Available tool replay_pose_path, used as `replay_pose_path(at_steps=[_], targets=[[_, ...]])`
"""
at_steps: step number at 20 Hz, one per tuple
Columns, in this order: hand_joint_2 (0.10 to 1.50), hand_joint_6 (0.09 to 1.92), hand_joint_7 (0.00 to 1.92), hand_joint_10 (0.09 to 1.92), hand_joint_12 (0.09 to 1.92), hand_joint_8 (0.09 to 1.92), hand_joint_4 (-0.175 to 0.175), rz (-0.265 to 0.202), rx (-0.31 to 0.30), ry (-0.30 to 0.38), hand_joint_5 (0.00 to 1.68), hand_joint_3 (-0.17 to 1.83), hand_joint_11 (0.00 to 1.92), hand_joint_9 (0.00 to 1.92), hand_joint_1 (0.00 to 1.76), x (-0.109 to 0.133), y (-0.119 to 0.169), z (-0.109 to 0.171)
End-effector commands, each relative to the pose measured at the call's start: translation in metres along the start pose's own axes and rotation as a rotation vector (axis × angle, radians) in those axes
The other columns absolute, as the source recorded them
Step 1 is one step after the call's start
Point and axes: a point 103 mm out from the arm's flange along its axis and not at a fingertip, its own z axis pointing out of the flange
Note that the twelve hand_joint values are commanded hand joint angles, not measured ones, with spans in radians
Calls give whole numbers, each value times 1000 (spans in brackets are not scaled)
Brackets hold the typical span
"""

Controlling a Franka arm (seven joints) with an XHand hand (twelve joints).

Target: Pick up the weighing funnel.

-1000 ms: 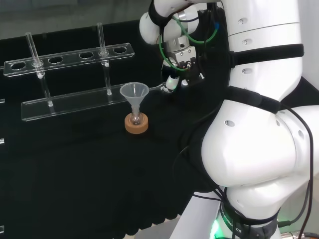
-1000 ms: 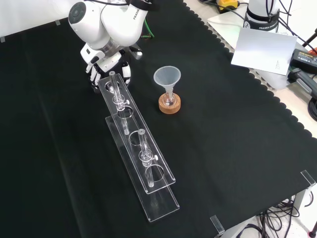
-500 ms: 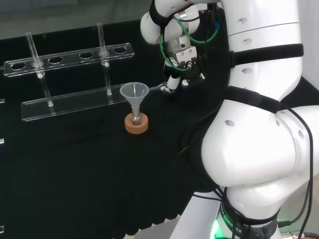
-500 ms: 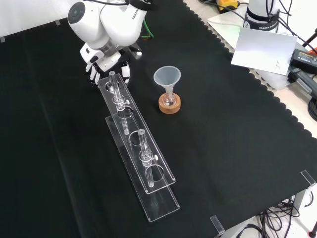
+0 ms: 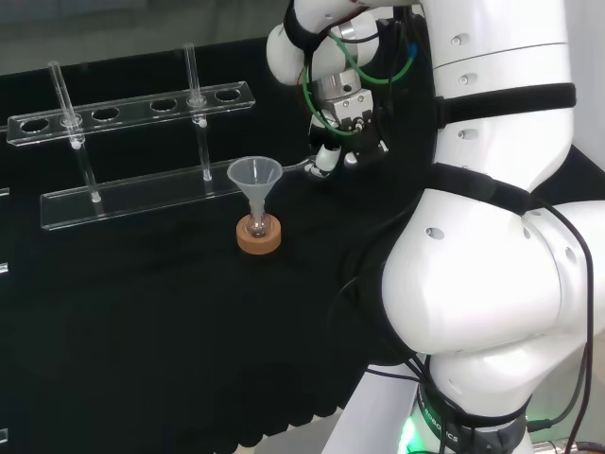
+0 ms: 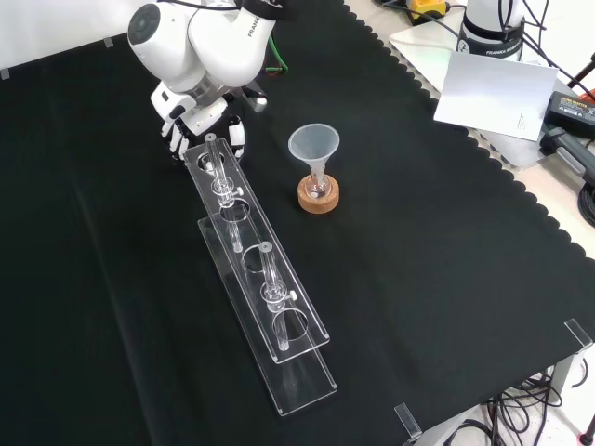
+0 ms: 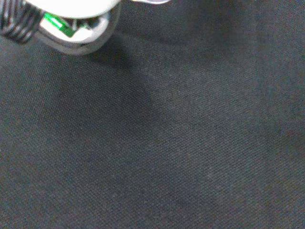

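Weighing funnel (image 5: 301,167): in the head view it is a thin clear sliver low over the surface (image 5: 142,312). The funnel (image 5: 254,177) is at its 9 o'clock and the hand (image 5: 348,121) at its 3 o'clock. Its long axis runs roughly 9 to 3. The free end points toward the funnel's rim, near it but apart, and the other end goes in under the fingers (image 5: 327,157). The piece therefore lies at 9 o'clock from the fingers, and I judge that a lift must carry that free end clear of the funnel.

The fingers are curled downward, tips drawn together at the sliver's end, and they look pinched on it. Whether the piece rests on the surface or hangs just off it I cannot tell.

In the front view the hand (image 6: 200,119) is at 11 o'clock, fingers curling toward the surface. The rack (image 6: 251,269) runs from just before the hand down to 5 o'clock. The funnel stands at the hand's 3 o'clock, apart.

In the wrist view a part of the hand (image 7: 71,24) hangs over the surface.
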Motion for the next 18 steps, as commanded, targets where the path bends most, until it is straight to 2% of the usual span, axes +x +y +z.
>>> replay_pose_path(at_steps=[1,7,9,11,15,18], targets=[[569,693,562,472,1320,653,35,-7,-3,0,747,585,430,795,918,3,3,1],[587,717,572,474,1318,655,48,2,-2,-12,842,591,435,798,916,3,3,2],[736,741,592,480,1319,660,132,15,-11,-14,1060,477,444,809,1020,1,3,1],[735,726,636,468,1304,643,165,39,-15,-24,1181,527,471,844,1079,-1,2,0],[658,727,716,444,1258,624,175,51,-24,-25,1245,672,577,936,1112,-4,-1,-3],[635,644,763,396,1105,626,175,42,-37,-17,1295,680,799,1038,1128,-8,-4,-7]])
